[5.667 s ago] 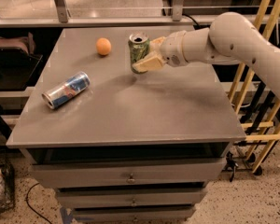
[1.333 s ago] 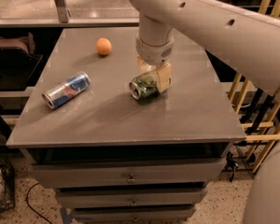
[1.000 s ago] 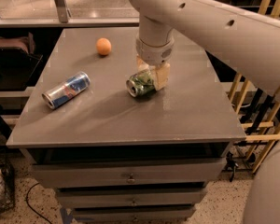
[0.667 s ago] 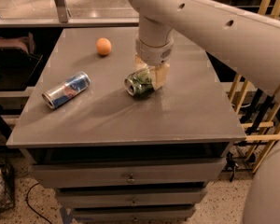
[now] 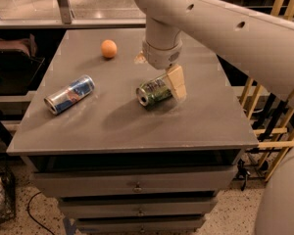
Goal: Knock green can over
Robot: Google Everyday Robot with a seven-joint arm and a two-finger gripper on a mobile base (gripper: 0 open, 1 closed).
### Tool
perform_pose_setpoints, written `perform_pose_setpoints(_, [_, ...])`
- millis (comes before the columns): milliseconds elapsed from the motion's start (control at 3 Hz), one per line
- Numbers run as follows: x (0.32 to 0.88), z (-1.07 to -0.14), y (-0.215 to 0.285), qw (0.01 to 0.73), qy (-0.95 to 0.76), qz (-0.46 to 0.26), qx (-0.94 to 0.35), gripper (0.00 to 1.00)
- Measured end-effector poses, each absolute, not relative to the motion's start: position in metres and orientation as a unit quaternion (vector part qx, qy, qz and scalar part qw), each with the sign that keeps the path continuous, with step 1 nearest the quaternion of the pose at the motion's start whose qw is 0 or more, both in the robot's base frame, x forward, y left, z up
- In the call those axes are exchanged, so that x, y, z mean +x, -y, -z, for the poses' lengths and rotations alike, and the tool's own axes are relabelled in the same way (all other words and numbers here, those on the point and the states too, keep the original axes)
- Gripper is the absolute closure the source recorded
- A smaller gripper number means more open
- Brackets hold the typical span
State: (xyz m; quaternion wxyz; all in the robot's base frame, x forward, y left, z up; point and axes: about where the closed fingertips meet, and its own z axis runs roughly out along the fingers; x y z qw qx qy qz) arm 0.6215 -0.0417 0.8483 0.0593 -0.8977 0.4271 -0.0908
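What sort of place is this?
Probably a lab or workshop: a grey drawer cabinet as worktop, a speckled floor with a loose cable, and a wooden rack at right. The gripper is at the green can, which lies sideways.

Two cans (image 5: 155, 91) (image 5: 69, 94), one orange (image 5: 109, 48), one gripper (image 5: 172, 83)

The green can (image 5: 154, 92) lies on its side near the middle of the grey table (image 5: 196, 124), its silver top turned toward the front left. The gripper (image 5: 177, 85) hangs from the pale arm (image 5: 161, 38) just right of the can and seems to touch its far end, though contact is hard to make out. 1 blue-and-silver can (image 5: 69, 94) lies on its side well to the left. An orange ball (image 5: 109, 48) sits near the back edge.
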Motion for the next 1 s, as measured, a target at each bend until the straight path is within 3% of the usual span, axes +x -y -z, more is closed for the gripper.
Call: perform_pose_setpoints(1000, [0.644, -0.909, 0.055, 0.139, -0.454, 0.099, -0.875, 0.0])
